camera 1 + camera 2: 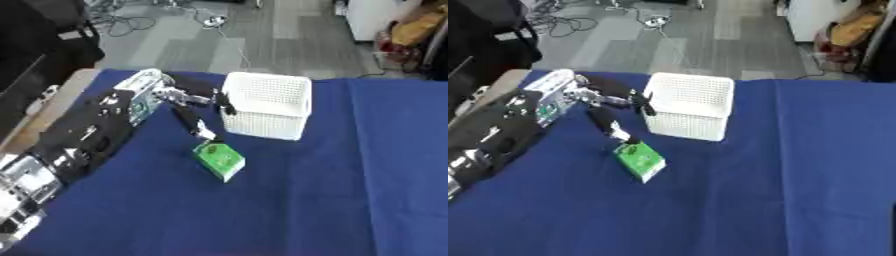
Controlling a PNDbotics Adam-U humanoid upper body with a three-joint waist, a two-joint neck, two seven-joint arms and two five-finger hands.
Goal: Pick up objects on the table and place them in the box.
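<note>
The table, covered in a dark blue cloth (pixel 350 190), has bare cloth across its whole near edge and its right half, giving open room on those sides. One small green rectangular carton with a white edge (pixel 219 160) lies slightly left of the table's centre, tilted askew to the table edges, well clear of every edge. Bare cloth separates it from the basket beyond it.

The left arm, black with silver joints, enters from the near left corner and runs diagonally toward the far left part of the table. The left hand (pixel 194 107) is spread, fingers extended and not curled around anything. One finger (pixel 203 131) points down toward the near side, and its tip meets the far end of the green carton. Other fingers reach toward the basket's left wall; contact there cannot be determined.

One white perforated plastic basket (pixel 267 106), rectangular and open-topped, stands upright near the far edge, around the table's middle. Its interior shows no contents. The right hand is not visible.
</note>
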